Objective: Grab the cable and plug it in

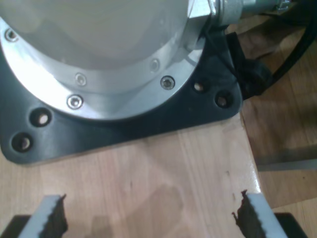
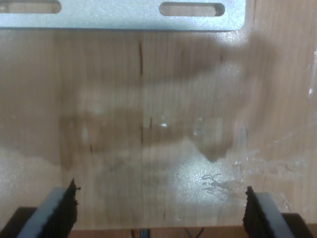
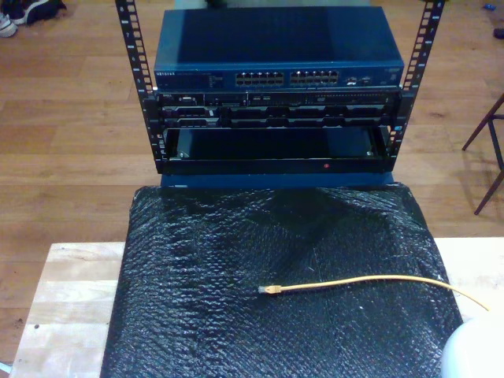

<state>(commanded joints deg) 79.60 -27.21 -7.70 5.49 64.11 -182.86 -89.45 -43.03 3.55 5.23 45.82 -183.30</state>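
The yellow-orange cable point(image 3: 370, 280) lies on a black bubble-textured mat point(image 3: 236, 252) in the exterior view. Its small plug tip point(image 3: 266, 290) points to that view's left, and the cable runs off toward that view's right edge. My first gripper point(image 1: 148, 213) is open above bare wooden tabletop, with a silver arm base point(image 1: 99, 59) on a black plate point(image 1: 124, 124) ahead of it. My second gripper point(image 2: 161, 203) is open too, over wet-looking wood, with nothing between its fingers point(image 2: 62, 206).
Behind the mat stands a black rack point(image 3: 276, 118) holding a blue network switch point(image 3: 276, 43) with rows of ports point(image 3: 287, 79). A rounded white arm part point(image 3: 472, 350) sits at the exterior view's lower right. A slotted metal bracket point(image 2: 124, 15) lies ahead of my second gripper.
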